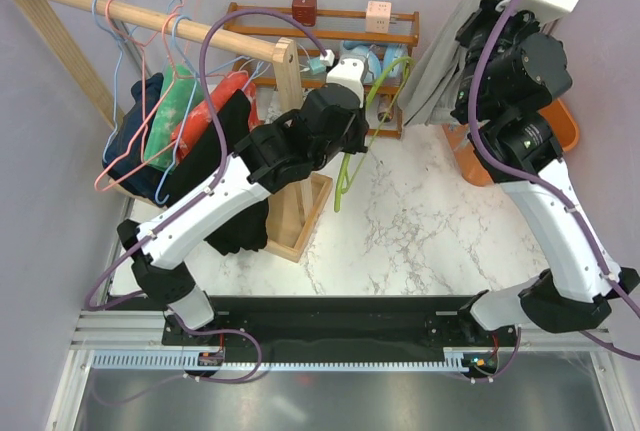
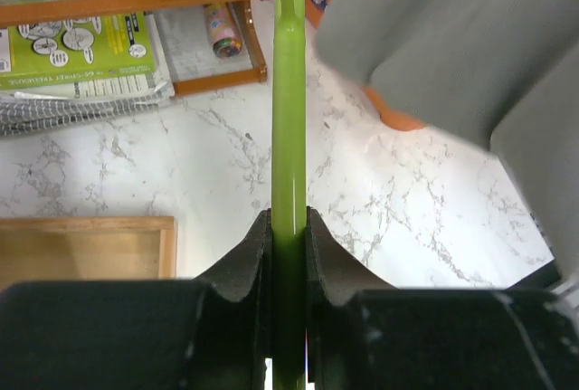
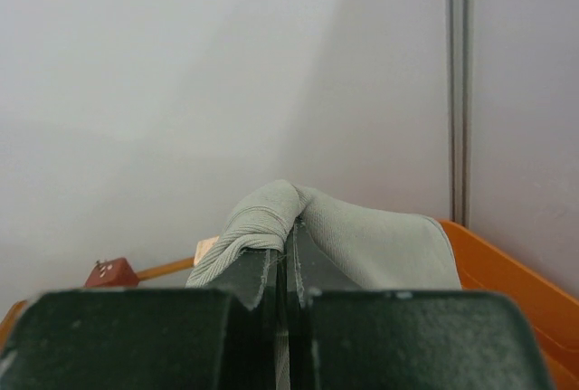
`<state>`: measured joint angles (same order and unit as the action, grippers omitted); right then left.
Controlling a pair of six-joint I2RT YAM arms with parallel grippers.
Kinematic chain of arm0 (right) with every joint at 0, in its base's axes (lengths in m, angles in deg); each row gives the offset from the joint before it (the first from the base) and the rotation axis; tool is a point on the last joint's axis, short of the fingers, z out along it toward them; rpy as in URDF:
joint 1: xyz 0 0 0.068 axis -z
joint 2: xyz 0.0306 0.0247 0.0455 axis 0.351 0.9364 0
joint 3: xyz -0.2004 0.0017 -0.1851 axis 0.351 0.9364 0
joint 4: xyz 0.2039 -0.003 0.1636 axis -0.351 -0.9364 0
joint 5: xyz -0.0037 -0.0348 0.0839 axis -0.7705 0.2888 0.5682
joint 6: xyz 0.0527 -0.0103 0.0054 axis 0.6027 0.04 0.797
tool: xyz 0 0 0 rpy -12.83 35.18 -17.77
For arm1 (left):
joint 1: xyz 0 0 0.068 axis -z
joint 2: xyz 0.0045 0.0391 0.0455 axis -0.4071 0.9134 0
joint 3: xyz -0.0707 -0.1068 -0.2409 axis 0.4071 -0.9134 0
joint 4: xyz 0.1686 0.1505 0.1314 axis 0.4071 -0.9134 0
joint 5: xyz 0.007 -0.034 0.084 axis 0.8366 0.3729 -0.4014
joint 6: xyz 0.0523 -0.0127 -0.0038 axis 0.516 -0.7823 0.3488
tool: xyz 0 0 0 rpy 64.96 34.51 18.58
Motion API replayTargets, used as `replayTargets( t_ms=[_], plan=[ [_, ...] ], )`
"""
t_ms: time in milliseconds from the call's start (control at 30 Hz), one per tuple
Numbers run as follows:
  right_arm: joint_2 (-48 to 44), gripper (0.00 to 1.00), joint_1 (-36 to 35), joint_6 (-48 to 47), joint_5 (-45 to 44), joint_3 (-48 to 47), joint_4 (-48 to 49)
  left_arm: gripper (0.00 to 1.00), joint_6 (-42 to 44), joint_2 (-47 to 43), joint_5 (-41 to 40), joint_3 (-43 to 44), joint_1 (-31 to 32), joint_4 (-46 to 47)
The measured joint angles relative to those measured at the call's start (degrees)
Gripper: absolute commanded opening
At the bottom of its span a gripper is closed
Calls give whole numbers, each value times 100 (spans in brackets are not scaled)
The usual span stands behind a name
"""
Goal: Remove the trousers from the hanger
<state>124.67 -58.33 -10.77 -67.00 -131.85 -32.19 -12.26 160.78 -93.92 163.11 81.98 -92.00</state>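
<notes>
The left gripper has its jaws clamped on the lime-green hanger, whose bar runs straight ahead from between them. The right gripper pinches a fold of the grey trousers, which bulges just beyond its closed jaws.

White marble-veined bench. Wooden base of clothes-rail stand left of centre. Orange shelf rack along far edge. Orange tub at far right corner.
</notes>
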Motion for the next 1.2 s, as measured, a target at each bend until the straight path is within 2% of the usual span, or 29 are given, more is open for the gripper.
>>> replayTargets(
  t_ms=[133,300,533,767,1000,1200],
  plan=[
    [212,0,411,-28,24,-214,55,2,0,-177,31,-343,0,4],
    [426,0,1331,26,160,-223,138,2,66,-455,157,-732,0,-13],
    [522,0,3018,780,649,439,138,2,284,-935,595,-1104,4,-13],
    [870,0,4210,1128,1379,1150,179,2,378,-1248,1193,-1473,4,4],
    [1394,0,4444,1121,1945,2155,496,2,549,-1248,1626,-1449,4,-83],
    [2457,0,4221,1259,2354,2332,721,2,706,-1346,1939,-1434,4,-118]
  ],
)
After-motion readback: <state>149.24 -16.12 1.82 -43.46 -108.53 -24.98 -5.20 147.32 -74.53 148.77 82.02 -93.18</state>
